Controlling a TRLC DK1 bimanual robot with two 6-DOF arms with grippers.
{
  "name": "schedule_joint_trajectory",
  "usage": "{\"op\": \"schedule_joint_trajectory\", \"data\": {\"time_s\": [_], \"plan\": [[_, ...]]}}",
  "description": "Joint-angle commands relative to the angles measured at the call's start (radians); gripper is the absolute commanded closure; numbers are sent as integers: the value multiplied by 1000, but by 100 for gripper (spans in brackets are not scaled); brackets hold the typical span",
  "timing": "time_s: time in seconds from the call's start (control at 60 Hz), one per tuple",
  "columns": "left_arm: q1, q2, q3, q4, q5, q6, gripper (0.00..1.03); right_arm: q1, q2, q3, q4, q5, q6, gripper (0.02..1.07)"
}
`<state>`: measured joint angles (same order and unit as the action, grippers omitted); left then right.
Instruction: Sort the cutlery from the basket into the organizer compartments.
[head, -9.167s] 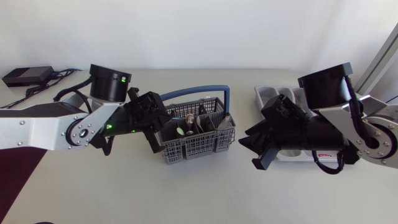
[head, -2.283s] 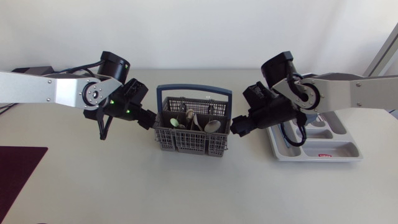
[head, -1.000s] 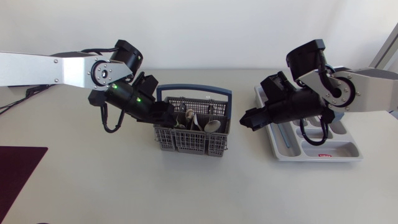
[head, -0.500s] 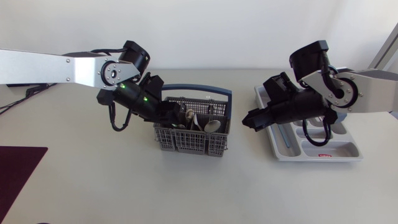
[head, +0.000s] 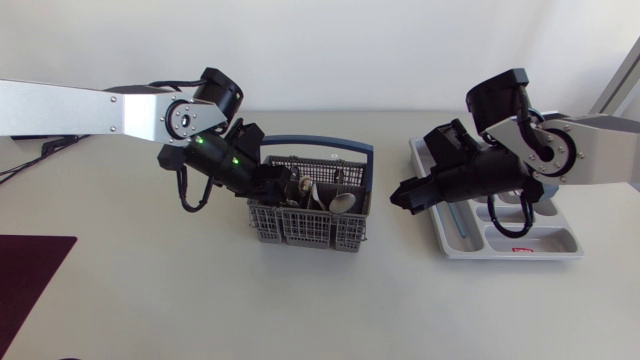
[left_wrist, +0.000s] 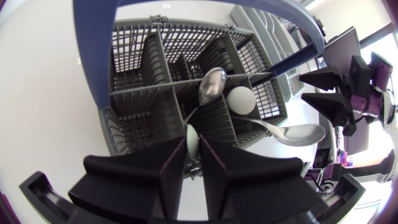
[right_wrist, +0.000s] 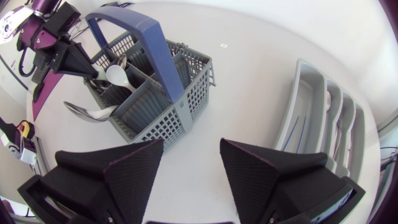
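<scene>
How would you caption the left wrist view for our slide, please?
Left gripper at a pale spoon standing in the grey cutlery basket.

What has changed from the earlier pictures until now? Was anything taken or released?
The left tool moved from beside the left wall of the basket in over its rim and now stands at a pale cutlery piece; whether it grips it is unclear. The right tool drew back from the basket's right wall toward the organizer, open and empty. Meanwhile the basket was turned and shifted a little; the organizer stayed put.
</scene>
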<state>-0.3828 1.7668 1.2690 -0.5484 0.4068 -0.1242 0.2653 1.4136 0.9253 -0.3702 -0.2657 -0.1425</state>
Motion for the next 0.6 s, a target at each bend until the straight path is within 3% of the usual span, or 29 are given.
{"op": "schedule_joint_trajectory", "data": {"time_s": [0.0, 0.583], "plan": [[-16, 14, 26, 7, 1, -25, 96, -5, -16, -29, 2, -6, -19, 40], [-45, -138, 69, -5, -112, -12, 99, 0, -33, -43, 4, -13, -32, 40]]}}
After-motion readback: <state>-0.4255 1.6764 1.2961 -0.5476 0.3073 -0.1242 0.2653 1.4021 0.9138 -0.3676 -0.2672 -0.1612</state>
